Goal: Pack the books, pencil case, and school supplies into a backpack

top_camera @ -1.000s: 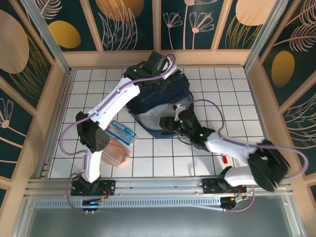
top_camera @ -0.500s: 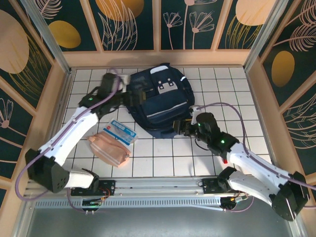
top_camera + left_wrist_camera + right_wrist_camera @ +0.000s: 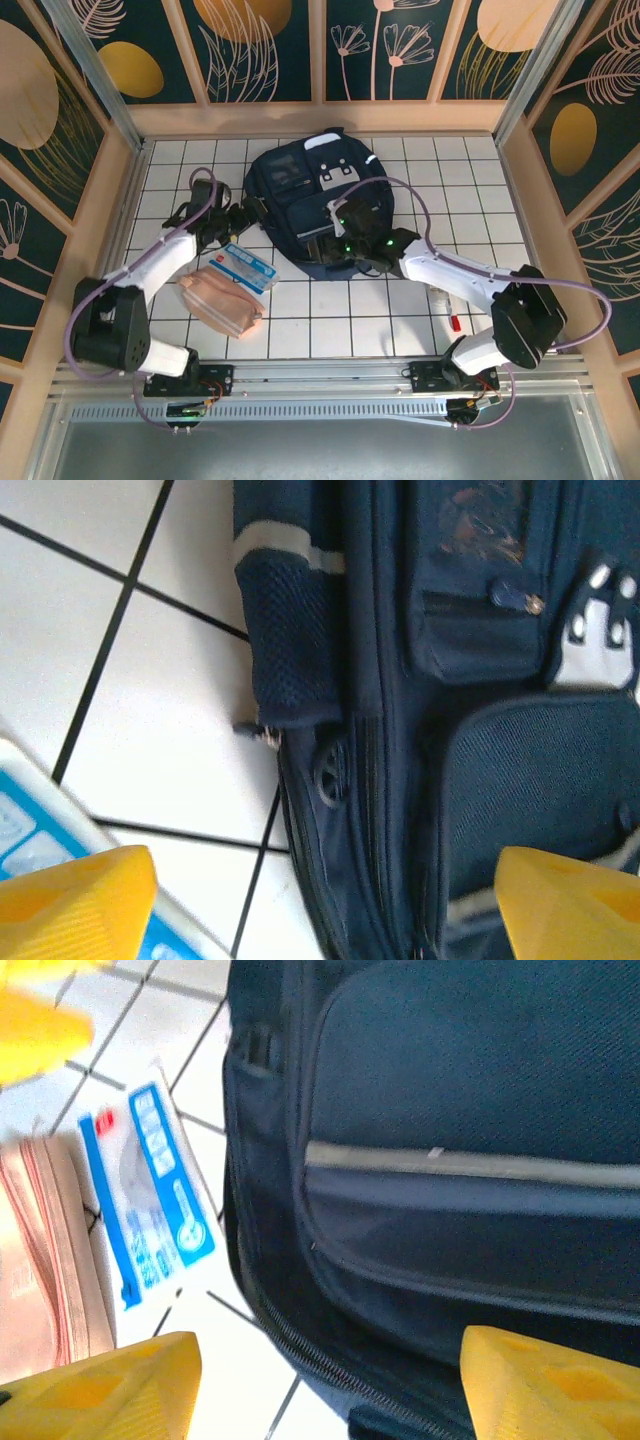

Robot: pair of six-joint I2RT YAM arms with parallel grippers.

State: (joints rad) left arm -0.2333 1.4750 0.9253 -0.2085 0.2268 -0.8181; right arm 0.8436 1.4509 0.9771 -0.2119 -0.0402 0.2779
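The navy backpack [image 3: 300, 190] lies flat mid-table, its grey-white flap patch at the far end. My left gripper [image 3: 240, 217] is open at the bag's left edge; the side zip [image 3: 335, 780] runs between its yellow fingers [image 3: 75, 900]. My right gripper [image 3: 330, 246] hovers open over the bag's near edge [image 3: 330, 1360], holding nothing. The peach pencil case [image 3: 222, 300] lies near left, also seen in the right wrist view [image 3: 45, 1260]. A short red pen [image 3: 455, 322] and a whitish stick [image 3: 437, 296] lie to the right. The books are out of view.
A blue-and-white packet [image 3: 246, 266] lies between the pencil case and the backpack, close to my left fingers [image 3: 20, 825] [image 3: 150, 1190]. Wooden walls ring the tiled table [image 3: 330, 320]. Bare tiles lie near front centre and far right.
My left arm swung from over the backpack's far end down to its left edge and opened. My right gripper moved left onto the bag's near edge. The bag settled flat.
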